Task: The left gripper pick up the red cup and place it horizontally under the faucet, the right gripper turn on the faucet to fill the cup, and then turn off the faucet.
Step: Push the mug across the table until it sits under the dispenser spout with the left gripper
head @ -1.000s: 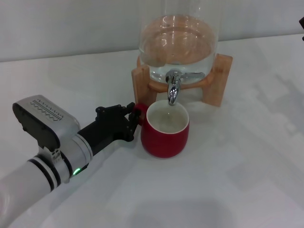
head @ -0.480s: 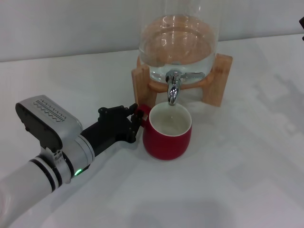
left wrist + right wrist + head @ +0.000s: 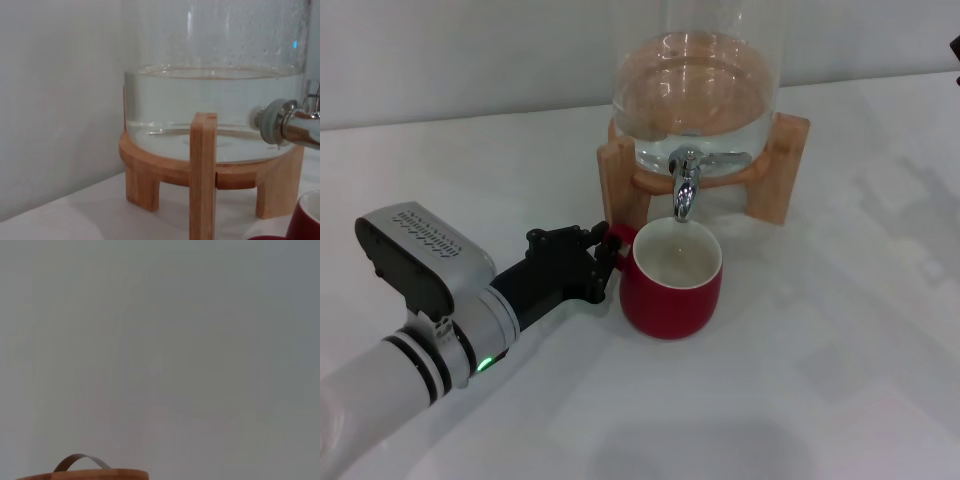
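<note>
The red cup (image 3: pixel 670 288) stands upright on the white table, its cream inside directly under the spout of the chrome faucet (image 3: pixel 685 190). My left gripper (image 3: pixel 608 256) reaches in from the left and is shut on the cup's small red handle (image 3: pixel 619 237). In the left wrist view the faucet (image 3: pixel 290 122) shows close by, and a corner of the cup (image 3: pixel 306 222) shows beside it. No water stream is visible. My right gripper is out of view; only a dark sliver (image 3: pixel 956 46) shows at the right edge of the head view.
The glass dispenser (image 3: pixel 695 95) holds water and sits on a wooden stand (image 3: pixel 785 165) at the back of the table. The stand's front leg (image 3: pixel 202 175) is close to the left wrist camera. The right wrist view shows a wall and the dispenser's lid (image 3: pixel 82 472).
The left gripper and the cup have shifted a little to the right, so the cup sits more squarely under the spout. The faucet has not changed.
</note>
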{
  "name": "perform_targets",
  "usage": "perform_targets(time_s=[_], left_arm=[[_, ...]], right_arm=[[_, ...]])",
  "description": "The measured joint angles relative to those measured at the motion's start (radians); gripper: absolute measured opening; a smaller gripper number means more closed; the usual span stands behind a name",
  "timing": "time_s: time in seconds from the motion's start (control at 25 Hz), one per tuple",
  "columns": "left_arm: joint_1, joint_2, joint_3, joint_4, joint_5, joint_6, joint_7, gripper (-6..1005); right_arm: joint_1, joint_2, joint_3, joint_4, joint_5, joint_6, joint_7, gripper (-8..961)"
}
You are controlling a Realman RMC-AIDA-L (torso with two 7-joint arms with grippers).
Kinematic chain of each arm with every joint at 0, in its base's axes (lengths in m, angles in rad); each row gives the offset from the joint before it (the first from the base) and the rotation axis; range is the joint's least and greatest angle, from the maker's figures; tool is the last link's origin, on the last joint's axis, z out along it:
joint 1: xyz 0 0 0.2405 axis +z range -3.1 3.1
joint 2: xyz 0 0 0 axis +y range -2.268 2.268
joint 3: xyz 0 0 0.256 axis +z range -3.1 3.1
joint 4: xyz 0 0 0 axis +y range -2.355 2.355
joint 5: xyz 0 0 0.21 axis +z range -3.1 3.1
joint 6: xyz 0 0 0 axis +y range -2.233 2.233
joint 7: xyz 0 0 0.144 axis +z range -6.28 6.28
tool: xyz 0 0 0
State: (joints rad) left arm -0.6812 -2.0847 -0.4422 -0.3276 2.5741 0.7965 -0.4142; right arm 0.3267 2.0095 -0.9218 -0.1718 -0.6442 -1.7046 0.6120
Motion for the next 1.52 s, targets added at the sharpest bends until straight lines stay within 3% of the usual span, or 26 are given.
perform_targets(time_s=[1.52], left_arm=[[-0.029, -0.001, 0.000, -0.004, 0.026, -0.049, -0.052, 157]], right_arm=[[0.000, 0.000, 0.000, -0.006, 0.000, -0.001, 0.000, 781]])
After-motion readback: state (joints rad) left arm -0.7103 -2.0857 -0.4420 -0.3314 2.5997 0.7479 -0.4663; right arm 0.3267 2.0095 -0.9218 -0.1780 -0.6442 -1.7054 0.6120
